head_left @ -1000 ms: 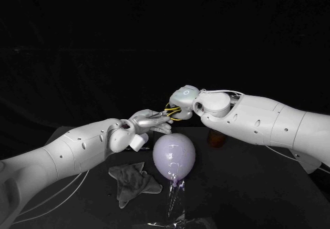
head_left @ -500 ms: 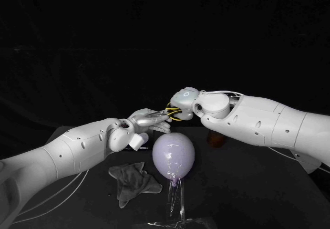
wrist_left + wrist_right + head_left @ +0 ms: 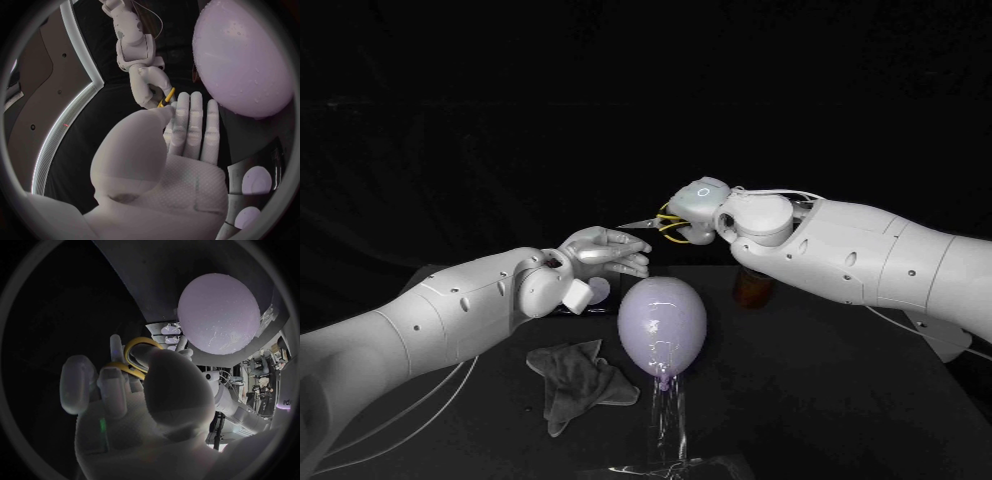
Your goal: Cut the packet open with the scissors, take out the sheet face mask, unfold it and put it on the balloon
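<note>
Right hand (image 3: pixel 698 203) is clamping the yellow-handled metal scissors (image 3: pixel 668 230) above the black table (image 3: pixel 848 400), blades pointing toward the left hand (image 3: pixel 606 250), which is hovering with fingers stretched out and nothing in them. I am seeing the pale lilac egg-shaped balloon (image 3: pixel 664 322) sitting just below both hands, with a crumpled dark grey cloth (image 3: pixel 581 382) lying beside it. My right wrist camera is showing fingers threading the yellow loops; the left wrist camera is showing a bare palm.

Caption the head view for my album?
Right hand grips yellow-handled scissors opposite the left hand; a pale balloon sits before them.
</note>
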Tool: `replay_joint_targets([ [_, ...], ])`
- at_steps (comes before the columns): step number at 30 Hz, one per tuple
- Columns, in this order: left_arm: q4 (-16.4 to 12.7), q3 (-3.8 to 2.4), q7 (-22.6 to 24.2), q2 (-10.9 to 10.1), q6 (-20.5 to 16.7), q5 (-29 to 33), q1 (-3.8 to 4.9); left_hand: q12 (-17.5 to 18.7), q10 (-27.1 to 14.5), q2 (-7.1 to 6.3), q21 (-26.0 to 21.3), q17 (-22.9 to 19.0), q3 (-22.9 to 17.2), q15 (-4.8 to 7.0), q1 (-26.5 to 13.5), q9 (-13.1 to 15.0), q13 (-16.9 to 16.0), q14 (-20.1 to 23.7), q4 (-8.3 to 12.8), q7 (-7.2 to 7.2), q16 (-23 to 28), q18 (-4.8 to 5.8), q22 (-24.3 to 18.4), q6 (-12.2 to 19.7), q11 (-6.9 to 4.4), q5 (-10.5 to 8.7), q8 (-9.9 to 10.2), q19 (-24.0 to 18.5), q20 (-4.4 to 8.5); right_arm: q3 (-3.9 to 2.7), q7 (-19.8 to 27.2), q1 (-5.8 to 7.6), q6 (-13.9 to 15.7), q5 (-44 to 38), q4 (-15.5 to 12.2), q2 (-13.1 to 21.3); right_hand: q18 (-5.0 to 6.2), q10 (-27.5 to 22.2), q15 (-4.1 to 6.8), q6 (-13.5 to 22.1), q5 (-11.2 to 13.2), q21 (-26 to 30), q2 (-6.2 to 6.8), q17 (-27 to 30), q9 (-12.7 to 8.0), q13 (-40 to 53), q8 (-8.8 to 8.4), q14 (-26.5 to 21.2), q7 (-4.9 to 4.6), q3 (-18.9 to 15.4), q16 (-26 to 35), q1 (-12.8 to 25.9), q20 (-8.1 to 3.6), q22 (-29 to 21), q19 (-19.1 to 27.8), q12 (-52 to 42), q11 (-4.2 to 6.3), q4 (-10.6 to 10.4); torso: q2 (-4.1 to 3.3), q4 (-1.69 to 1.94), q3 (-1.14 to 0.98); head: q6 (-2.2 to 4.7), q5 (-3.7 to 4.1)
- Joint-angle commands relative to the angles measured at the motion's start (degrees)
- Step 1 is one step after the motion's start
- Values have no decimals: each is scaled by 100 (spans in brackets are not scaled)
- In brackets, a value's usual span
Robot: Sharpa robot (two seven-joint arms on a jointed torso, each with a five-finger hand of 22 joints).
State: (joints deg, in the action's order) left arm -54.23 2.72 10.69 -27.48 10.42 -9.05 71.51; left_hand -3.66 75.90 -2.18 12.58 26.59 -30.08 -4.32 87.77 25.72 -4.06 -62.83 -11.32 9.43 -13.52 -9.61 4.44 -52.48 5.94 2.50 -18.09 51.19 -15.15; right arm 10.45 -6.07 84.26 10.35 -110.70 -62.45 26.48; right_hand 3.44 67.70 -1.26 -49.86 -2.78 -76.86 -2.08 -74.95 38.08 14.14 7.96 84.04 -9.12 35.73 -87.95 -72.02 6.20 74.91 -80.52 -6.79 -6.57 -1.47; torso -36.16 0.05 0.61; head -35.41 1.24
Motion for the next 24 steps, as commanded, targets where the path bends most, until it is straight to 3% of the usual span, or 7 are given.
replay_joint_targets([
  [1,21,-5,57,-35,-95,106,8,23,-139,-76,24,7,-6,-26,28,-6,25,55,87,65,48,-73,-4,41,32,29,51,-32,-11,-3,-95,9,372,45,18,53,0,212,13,-52,-1,-40,-538,-915,10,-44,24,467,8,37,26,-373,21,537,-37,38,151,12,-1,-7,0,12,4],
  [7,139,-2,56,-128,-252,212,8,23,-341,-170,34,6,-4,-68,1,-14,40,125,171,105,111,-65,1,94,82,28,101,-57,-46,-4,149,16,946,341,-18,236,2,390,39,-146,-1,-36,-521,-863,31,-154,55,457,47,42,47,-291,2,545,-37,103,187,34,-3,-4,-1,15,11],
  [10,194,-1,60,-195,-348,258,8,23,-609,-368,30,-15,19,-125,-73,-50,46,242,222,143,214,-67,-4,189,143,28,192,-84,-95,-5,354,25,1374,703,-82,375,25,479,53,-189,-1,56,-511,-795,37,-190,66,441,61,39,77,-270,-9,483,29,118,205,38,-1,-4,4,24,17],
  [14,192,2,100,-321,-438,362,8,10,-684,-525,63,-37,30,-156,-128,-73,39,320,256,153,288,-91,6,194,162,30,232,-36,-85,-4,504,45,1687,1448,-171,550,36,841,91,-316,-2,100,-503,-721,27,-176,86,423,73,202,113,-244,-35,462,55,22,252,-50,1,-8,5,37,10],
  [17,137,3,184,-446,-511,452,7,-1,-676,-578,138,-38,11,-153,-128,-87,32,297,305,151,300,-107,35,171,159,31,249,85,-32,-4,540,55,1768,2190,-222,675,27,1281,155,-467,-7,67,-359,-646,27,-83,127,409,107,352,148,-201,-77,497,21,-149,314,-151,2,-4,6,47,24],
  [21,-18,7,360,-668,-590,569,4,-5,-658,-677,236,-28,31,-136,-205,-111,29,221,330,132,291,-106,71,146,148,33,278,245,55,-2,564,64,1827,3392,-336,889,30,1930,310,-556,-7,76,-200,-512,74,276,202,380,240,457,211,-166,-159,501,8,-661,472,-202,-5,-5,2,57,40],
  [24,-171,8,496,-841,-635,620,3,-4,-656,-772,248,-23,92,-136,-305,-121,29,197,296,139,286,-104,72,150,155,29,295,272,69,0,609,68,1855,4281,-435,1042,39,1898,391,-595,-10,104,-155,-465,114,749,254,373,291,603,240,-143,-249,493,7,-1282,534,-249,-8,-3,3,54,65],
])
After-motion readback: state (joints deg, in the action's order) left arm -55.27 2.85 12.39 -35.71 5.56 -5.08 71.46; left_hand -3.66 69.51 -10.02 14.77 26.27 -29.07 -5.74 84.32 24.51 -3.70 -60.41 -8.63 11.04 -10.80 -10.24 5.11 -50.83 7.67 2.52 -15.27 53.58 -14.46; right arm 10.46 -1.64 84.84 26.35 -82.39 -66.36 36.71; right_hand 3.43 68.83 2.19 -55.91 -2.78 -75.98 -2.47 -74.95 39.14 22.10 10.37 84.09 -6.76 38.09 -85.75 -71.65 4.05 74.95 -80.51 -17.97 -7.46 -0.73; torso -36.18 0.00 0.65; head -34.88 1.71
